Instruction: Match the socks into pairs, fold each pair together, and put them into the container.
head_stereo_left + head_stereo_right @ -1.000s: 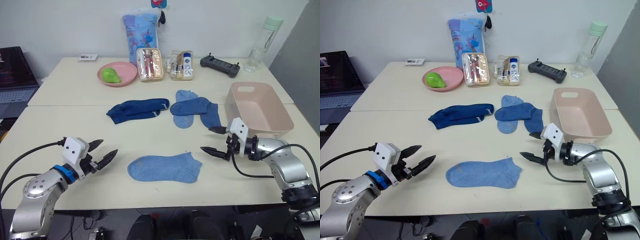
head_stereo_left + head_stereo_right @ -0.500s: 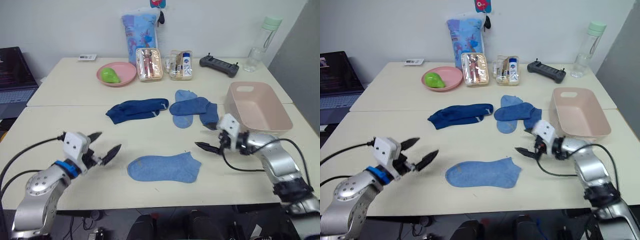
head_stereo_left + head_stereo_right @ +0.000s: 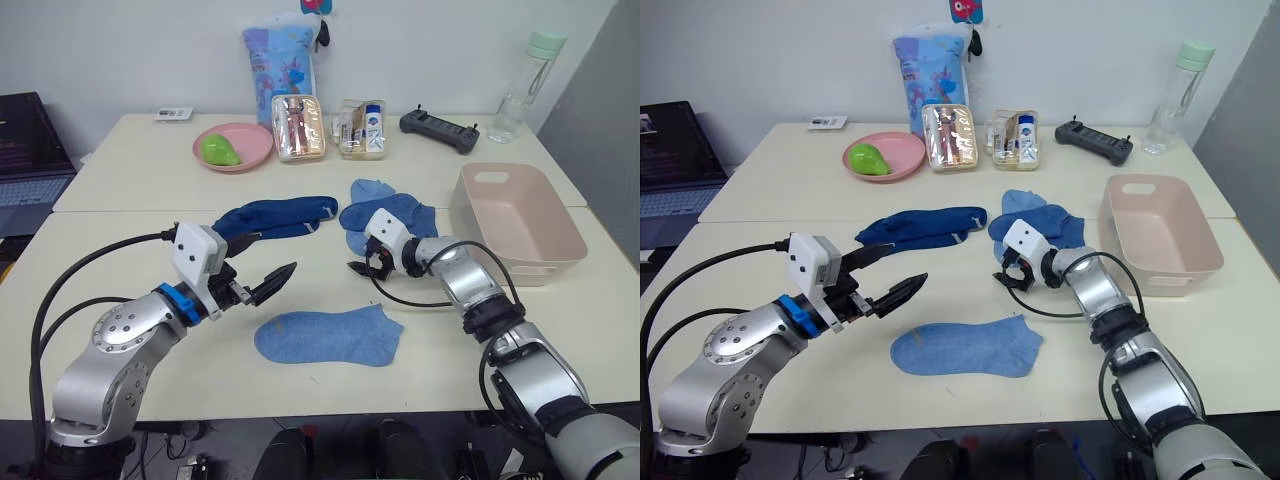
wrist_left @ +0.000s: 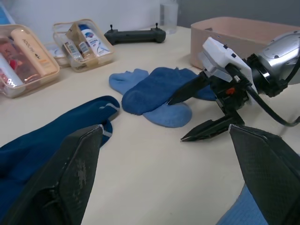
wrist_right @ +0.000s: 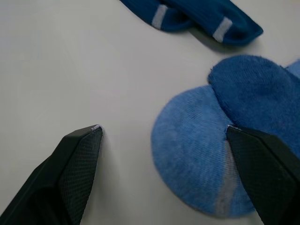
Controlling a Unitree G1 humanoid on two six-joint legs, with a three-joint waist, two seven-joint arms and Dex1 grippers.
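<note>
Reaching toward the overlapped medium-blue socks point(image 3: 392, 217) mid-table, the right gripper point(image 3: 364, 262) is held spread apart — left gripper point(image 3: 262, 281) gaping too, nothing gripped. Only the bottom sock should be pinched at its toe. The container point(image 3: 513, 220) is parked at the right edge.

Cream table point(image 3: 130, 190). Near sock point(image 3: 328, 336) medium blue with a faint brownish smudge. Dark navy socks point(image 3: 275, 219) with pale stripe marks near the toes. Right of them a light blue sock point(image 5: 192, 159) under a medium blue sock point(image 3: 385, 212). Pale pink container point(image 3: 515, 222) on the right. Far side: pink plate point(image 3: 235, 147) holding a lime green object point(image 3: 220, 152), pale blue printed bag point(image 3: 281, 60) with pink and red figures, clear pouches point(image 3: 299, 128) with peach and white-blue bottles, black controller point(image 3: 438, 130), clear bottle point(image 3: 518, 88) with mint green cap. Both grippers, left gripper point(image 3: 262, 268) and right gripper point(image 3: 361, 261), have black fingers and white housings; blue ring on the left wrist.
</note>
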